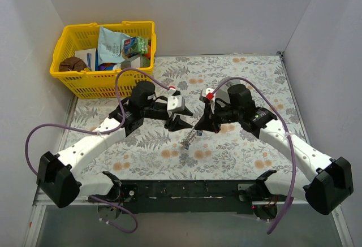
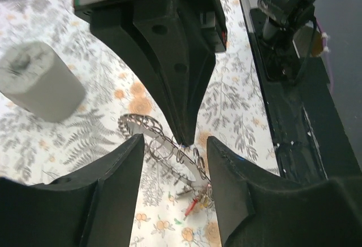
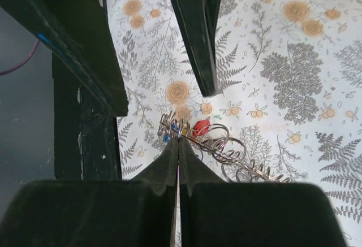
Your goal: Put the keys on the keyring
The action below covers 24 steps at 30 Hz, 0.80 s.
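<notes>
The keyring is a chain of silvery wire loops. My right gripper is shut on it near the end where the keys bunch, a red key and a blue key showing just past the fingertips. In the top view the right gripper holds the keyring so it trails down to the cloth. My left gripper is open and empty, facing the right one. In the left wrist view the left gripper straddles the keyring, with the red key below.
A grey cylinder stands on the floral cloth behind the right gripper. A yellow basket full of packets sits at the back left. White walls close in the left, back and right sides.
</notes>
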### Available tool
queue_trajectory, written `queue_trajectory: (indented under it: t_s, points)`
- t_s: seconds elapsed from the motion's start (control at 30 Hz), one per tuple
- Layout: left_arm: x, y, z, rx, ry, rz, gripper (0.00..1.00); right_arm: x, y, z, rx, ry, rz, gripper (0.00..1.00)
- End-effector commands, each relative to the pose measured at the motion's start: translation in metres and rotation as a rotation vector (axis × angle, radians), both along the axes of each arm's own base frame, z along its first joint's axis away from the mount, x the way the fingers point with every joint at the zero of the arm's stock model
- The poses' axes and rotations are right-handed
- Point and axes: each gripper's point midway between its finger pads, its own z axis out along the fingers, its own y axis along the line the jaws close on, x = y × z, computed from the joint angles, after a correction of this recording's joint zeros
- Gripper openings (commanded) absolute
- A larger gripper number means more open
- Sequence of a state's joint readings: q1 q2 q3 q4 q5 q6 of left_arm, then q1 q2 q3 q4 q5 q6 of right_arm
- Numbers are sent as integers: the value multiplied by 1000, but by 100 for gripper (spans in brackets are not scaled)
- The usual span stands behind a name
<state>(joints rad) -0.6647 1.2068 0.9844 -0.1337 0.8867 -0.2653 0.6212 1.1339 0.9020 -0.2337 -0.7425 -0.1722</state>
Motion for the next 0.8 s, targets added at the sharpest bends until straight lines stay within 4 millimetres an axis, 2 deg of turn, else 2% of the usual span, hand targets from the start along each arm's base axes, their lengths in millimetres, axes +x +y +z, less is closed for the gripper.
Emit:
queue_trajectory:
  t_s: [0.0, 0.3, 0.43, 0.67, 0.7, 0.77]
  points:
    - [-10, 4, -30, 128, 64, -83, 48, -7, 1, 10, -19, -20, 104, 1]
    - [-10, -2, -40, 159, 102, -137, 36, -5, 4, 12, -3, -37, 110, 1]
    - [-12, -6, -43, 156, 111, -160, 35, -7, 4, 15, 20, -44, 112, 1]
    - [-16, -13, -46, 140, 129, -185, 27, -8, 6, 17, 46, -44, 114, 1]
    - [-15, -14, -48, 142, 132, -185, 21, -8, 6, 17, 47, -45, 114, 1]
    - [-15, -15, -48, 144, 131, -185, 16, -9, 6, 17, 49, -44, 116, 1]
